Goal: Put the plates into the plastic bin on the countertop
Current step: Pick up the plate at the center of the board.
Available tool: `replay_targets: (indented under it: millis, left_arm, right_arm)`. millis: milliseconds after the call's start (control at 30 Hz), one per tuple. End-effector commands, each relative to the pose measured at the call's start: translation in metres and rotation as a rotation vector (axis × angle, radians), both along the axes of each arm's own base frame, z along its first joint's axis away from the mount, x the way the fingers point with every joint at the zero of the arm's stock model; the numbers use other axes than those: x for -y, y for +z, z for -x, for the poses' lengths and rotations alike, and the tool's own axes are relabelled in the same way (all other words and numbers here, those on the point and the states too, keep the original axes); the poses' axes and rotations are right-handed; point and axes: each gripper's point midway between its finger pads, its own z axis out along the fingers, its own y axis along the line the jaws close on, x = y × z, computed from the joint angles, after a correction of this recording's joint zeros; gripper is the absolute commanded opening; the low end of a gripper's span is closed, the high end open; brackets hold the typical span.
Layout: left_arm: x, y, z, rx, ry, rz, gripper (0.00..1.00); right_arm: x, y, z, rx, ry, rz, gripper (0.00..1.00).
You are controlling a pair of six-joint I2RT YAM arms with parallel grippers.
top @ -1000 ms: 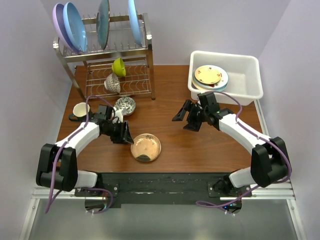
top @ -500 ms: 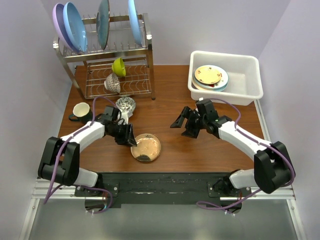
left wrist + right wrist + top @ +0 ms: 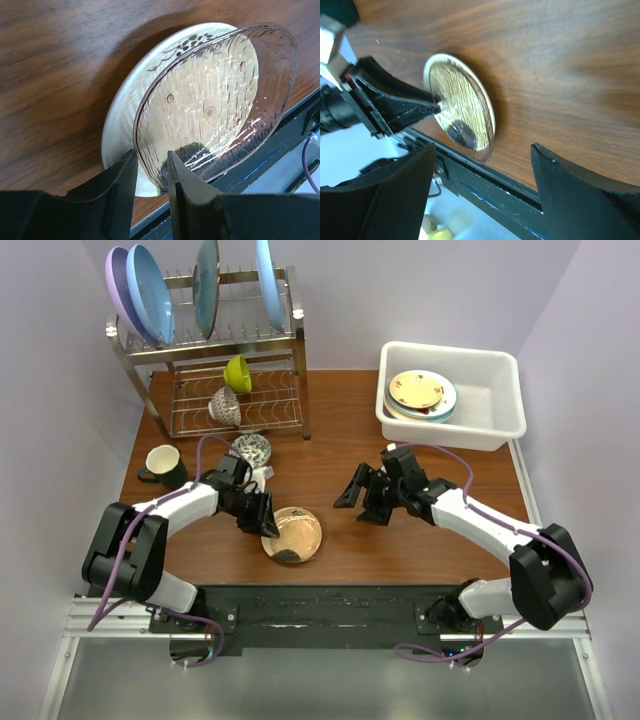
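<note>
Few plates (image 3: 421,392) binned, so clamping left tool (image 3: 151,160) on tan plate's (image 3: 293,533) rim for lifting, with right tool (image 3: 481,147) gaping empty.

This is looking like a robotics lab staging a kitchen, not a real home. Plain pale walls (image 3: 400,290) are boxing in the wood-grain countertop (image 3: 330,440) on three sides, and a bare metal frame (image 3: 560,625) is running along its near edge, carrying the cabled left arm (image 3: 175,508) and right arm (image 3: 480,515). At the countertop's far left a steel wire rack (image 3: 240,343) is holding crockery; at its far right a white plastic bin (image 3: 490,400) is holding stacked plates (image 3: 422,392); a gold-tan plate (image 3: 295,532) is sitting near its front edge.
</note>
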Motion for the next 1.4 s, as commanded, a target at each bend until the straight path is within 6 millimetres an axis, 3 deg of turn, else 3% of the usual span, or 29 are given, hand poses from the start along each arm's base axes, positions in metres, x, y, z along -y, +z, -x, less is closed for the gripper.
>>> replay_targets:
  millis: [0,200,333,400,433,700,800,900,933,1000,1133,1167,1200,1267,1367]
  left_arm:
    - [0.008,-0.001,-0.003,0.013,-0.003,0.015,0.34]
    - [0.009,0.0,-0.003,0.02,-0.012,0.018,0.34]
    - [0.01,-0.001,-0.002,0.018,-0.015,0.018,0.34]
    - [0.01,0.0,-0.002,0.02,-0.017,0.02,0.34]
    - [0.01,-0.001,-0.001,0.017,-0.018,0.019,0.34]
    - [0.01,-0.002,0.0,0.017,-0.023,0.024,0.34]
    - [0.01,-0.003,0.0,0.013,-0.024,0.024,0.34]
    - [0.011,-0.002,0.001,0.014,-0.027,0.026,0.34]
    - [0.011,-0.003,0.001,0.012,-0.027,0.025,0.34]
    - [0.011,-0.002,0.001,0.015,-0.027,0.026,0.34]
    - [0.01,-0.003,0.001,0.013,-0.024,0.02,0.38]
    - [0.01,-0.003,0.0,0.015,-0.025,0.02,0.41]
    - [0.011,-0.002,0.0,0.016,-0.027,0.022,0.61]
    - [0.01,-0.002,-0.001,0.024,-0.024,0.015,0.87]
    - [0.01,0.003,-0.004,0.046,-0.021,0.017,0.94]
  right_arm:
    - [-0.016,-0.009,0.001,0.008,0.015,0.014,0.79]
    - [-0.044,-0.043,0.013,-0.039,0.075,0.029,0.75]
    - [-0.063,-0.055,0.019,-0.047,0.109,0.017,0.7]
    - [-0.067,-0.058,0.021,-0.056,0.113,0.014,0.68]
    - [-0.07,-0.061,0.021,-0.057,0.115,0.013,0.61]
    - [-0.072,-0.063,0.02,-0.056,0.115,0.002,0.53]
    - [-0.073,-0.063,0.019,-0.056,0.117,0.001,0.44]
    - [-0.075,-0.063,0.018,-0.056,0.123,-0.003,0.28]
    - [-0.076,-0.062,0.019,-0.055,0.127,-0.004,0.15]
    - [-0.076,-0.061,0.018,-0.05,0.128,-0.004,0.03]
    - [-0.073,-0.059,0.018,-0.036,0.132,0.008,0.0]
    - [-0.071,-0.059,0.019,-0.044,0.133,0.021,0.0]
    - [-0.069,-0.059,0.019,-0.043,0.134,0.029,0.0]
    - [-0.068,-0.057,0.02,-0.037,0.138,0.035,0.0]
    - [-0.067,-0.054,0.02,-0.031,0.136,0.038,0.0]
